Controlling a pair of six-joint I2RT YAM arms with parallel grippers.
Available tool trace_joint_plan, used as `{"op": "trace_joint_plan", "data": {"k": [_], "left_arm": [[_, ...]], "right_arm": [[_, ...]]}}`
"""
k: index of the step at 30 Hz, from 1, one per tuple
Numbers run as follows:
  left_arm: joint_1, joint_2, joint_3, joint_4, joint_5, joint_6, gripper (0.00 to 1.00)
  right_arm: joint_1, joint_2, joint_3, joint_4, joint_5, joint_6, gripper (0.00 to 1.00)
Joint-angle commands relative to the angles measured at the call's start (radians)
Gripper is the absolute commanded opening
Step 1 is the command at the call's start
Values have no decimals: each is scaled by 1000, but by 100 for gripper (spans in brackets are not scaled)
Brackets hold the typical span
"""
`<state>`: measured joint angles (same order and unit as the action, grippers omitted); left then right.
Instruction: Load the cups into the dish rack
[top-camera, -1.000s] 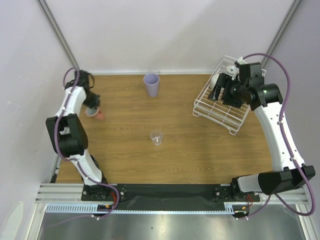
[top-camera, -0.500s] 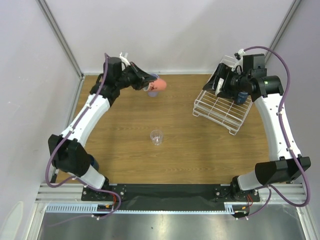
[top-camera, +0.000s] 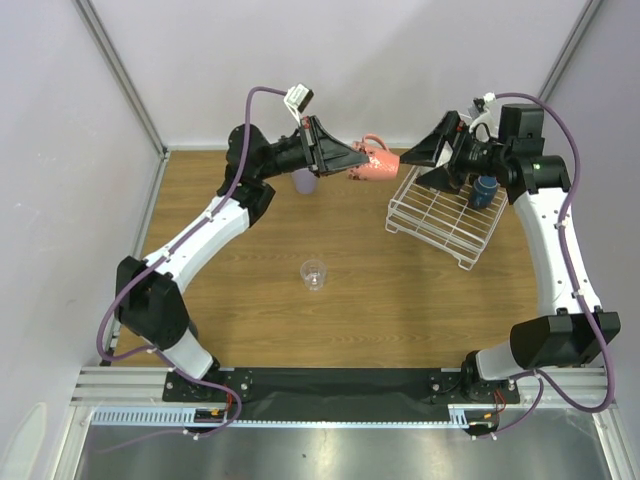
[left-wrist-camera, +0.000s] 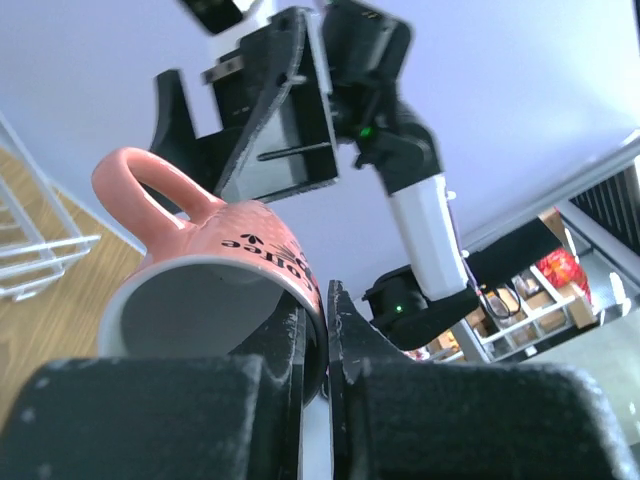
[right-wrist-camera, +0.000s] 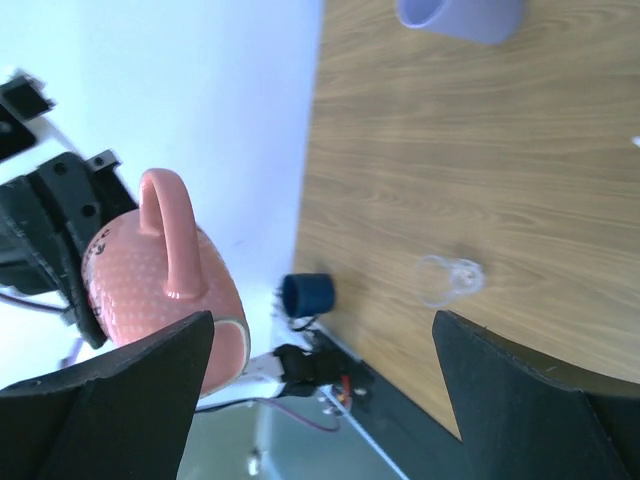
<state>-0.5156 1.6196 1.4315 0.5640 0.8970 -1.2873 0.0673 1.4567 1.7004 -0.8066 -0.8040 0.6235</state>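
Note:
My left gripper (top-camera: 350, 160) is shut on the rim of the small terracotta cup (top-camera: 376, 161), a pink mug with a handle, and holds it in the air just left of the dish rack (top-camera: 440, 215). In the left wrist view the fingers (left-wrist-camera: 318, 300) pinch the mug's wall (left-wrist-camera: 215, 270). My right gripper (top-camera: 432, 160) is open and empty, its jaws facing the mug from the right, close to it but apart. The mug also shows in the right wrist view (right-wrist-camera: 160, 290). A navy cup (top-camera: 485, 190) stands in the rack. The lavender tumbler (top-camera: 304, 182) and clear glass (top-camera: 314, 274) stand on the table.
The right wrist view shows the tumbler (right-wrist-camera: 460, 15), the glass (right-wrist-camera: 450, 280) and another navy cup (right-wrist-camera: 308, 293) at the table's near left edge by the left arm's base. White walls close the back and sides. The other cups are out of the left wrist view.
My left arm has swung right, carrying the mug from above the tumbler to just left of the rack. My right gripper has turned toward the mug with its jaws spread.

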Motion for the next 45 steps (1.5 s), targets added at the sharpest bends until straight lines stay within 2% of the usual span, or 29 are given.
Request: {"op": "trace_joint_plan", "data": {"k": [1,5,9,13,16,22,26,30,35,41,45], "left_arm": [[-21,-15,52,155,100,-41,0],[-21,-18,61,171,86,-63,0],[-23,-18,61,185,62,-138,0],[-23,-15,50,256,16,-242,0],[-23,-18,61,283,-32,-294,0],[-23,-46,70,173,-87,-276,0],[-23,-63,70,59,-93,-239,0],[-23,-69,55,70,-105,-257,0],[-23,-61,67,83,-119,-286,0],[-23,-61,61,89,-125,-302,0],[-23,-53,64,82,-122,-305,0]], "right_arm": [[0,-48,-48,243,-152,162,100],[-30,-114,-123,372,-204,286,100],[-41,-147,-149,489,-219,376,100],[-12,-157,-179,687,-236,504,100],[31,-144,-157,643,-230,498,100],[74,-128,-133,685,-236,527,99],[95,-113,-133,692,-235,547,90],[112,-99,-143,690,-238,550,86],[117,-93,-151,695,-239,556,86],[121,-90,-166,702,-239,567,77],[123,-88,-185,710,-239,579,74]]}}
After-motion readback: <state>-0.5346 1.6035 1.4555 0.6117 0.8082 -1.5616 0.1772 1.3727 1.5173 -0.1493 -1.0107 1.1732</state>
